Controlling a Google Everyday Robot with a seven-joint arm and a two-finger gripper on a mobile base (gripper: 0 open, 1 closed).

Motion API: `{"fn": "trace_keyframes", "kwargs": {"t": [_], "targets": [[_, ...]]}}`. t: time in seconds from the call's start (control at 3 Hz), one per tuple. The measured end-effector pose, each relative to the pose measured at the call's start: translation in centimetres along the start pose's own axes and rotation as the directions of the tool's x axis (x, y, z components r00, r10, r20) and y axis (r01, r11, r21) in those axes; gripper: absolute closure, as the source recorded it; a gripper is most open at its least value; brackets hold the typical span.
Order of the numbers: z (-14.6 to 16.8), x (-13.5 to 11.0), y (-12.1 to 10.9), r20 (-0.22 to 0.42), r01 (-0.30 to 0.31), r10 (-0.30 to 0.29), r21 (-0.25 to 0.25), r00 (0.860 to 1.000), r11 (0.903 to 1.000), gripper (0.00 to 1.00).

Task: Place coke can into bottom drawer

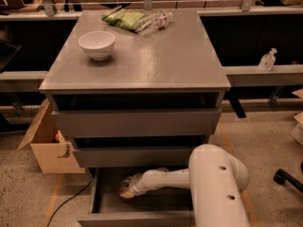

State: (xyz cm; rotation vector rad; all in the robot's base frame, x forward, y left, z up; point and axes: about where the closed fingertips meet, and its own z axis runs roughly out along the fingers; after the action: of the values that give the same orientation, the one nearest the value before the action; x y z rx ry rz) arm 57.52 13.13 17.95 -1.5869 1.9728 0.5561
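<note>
The coke can (125,189) is bound for the bottom drawer (135,219), which stands pulled out under the grey cabinet (137,65). The white arm (165,178) reaches into it, so the placing step looks nearly done. The gripper (129,189) is at the can, left of the drawer's middle; whether it grips or has released, I cannot tell. The next move calls for letting go and withdrawing without tipping the can, which shows only a small reddish-brown round end.

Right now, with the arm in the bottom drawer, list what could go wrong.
1. The gripper sits low inside the bottom drawer, close under the front of the middle drawer; a careless lift could clip it.
2. The coke can at the gripper's tip is hard to see; released off upright, it may roll.
</note>
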Motion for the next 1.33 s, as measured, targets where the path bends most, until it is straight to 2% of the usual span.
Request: {"fn": "trace_keyframes", "kwargs": {"t": [0.33, 0.67, 1.33], "targets": [[0.11, 0.04, 0.16, 0.0, -0.002, 0.002, -0.002, 1.0, 1.0, 0.82], [0.28, 0.04, 0.37, 0.0, -0.002, 0.002, -0.006, 1.0, 1.0, 0.51], [0.45, 0.02, 0.67, 0.004, -0.003, 0.003, -0.01, 1.0, 0.9999, 0.04]]}}
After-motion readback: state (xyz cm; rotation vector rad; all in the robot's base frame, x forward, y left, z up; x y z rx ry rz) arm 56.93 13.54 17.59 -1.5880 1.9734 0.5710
